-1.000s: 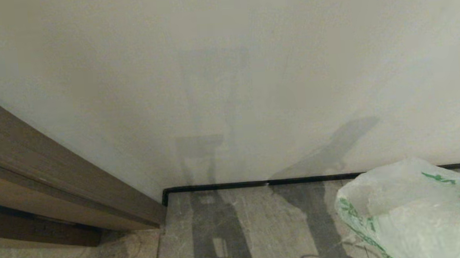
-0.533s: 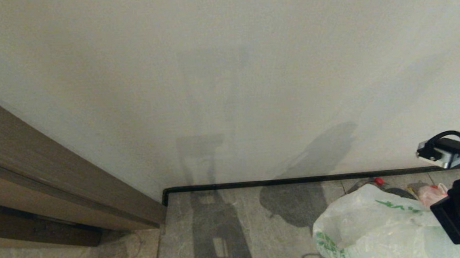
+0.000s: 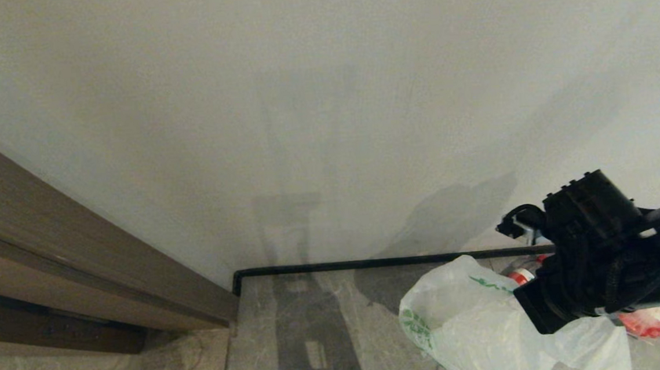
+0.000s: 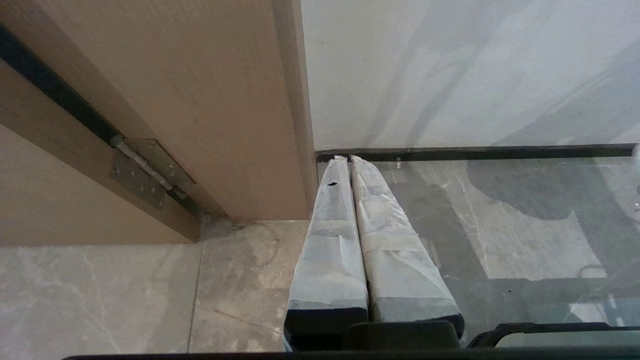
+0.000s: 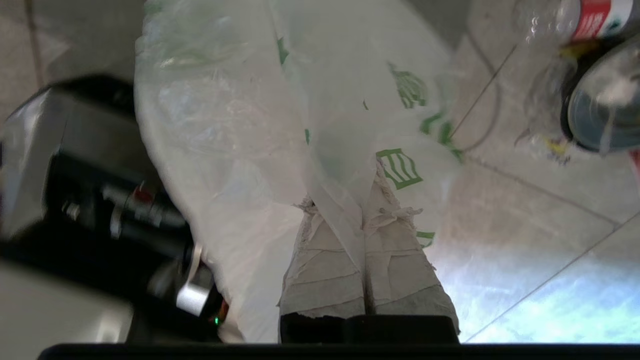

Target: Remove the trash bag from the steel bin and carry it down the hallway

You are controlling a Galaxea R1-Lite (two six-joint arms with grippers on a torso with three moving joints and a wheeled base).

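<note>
While right tool (image 5: pixel 367 210) pinches trash bag (image 5: pixel 240 125), bag body hangs below it over hallway floor (image 3: pixel 328 324).

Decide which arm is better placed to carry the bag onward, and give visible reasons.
Right. The right gripper is shut on the bag; the left gripper is shut, empty, near the door frame.

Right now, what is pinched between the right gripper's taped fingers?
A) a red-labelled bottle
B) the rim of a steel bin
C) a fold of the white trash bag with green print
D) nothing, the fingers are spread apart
C: in the right wrist view the right gripper has its taped fingers closed on a fold of the trash bag.
</note>
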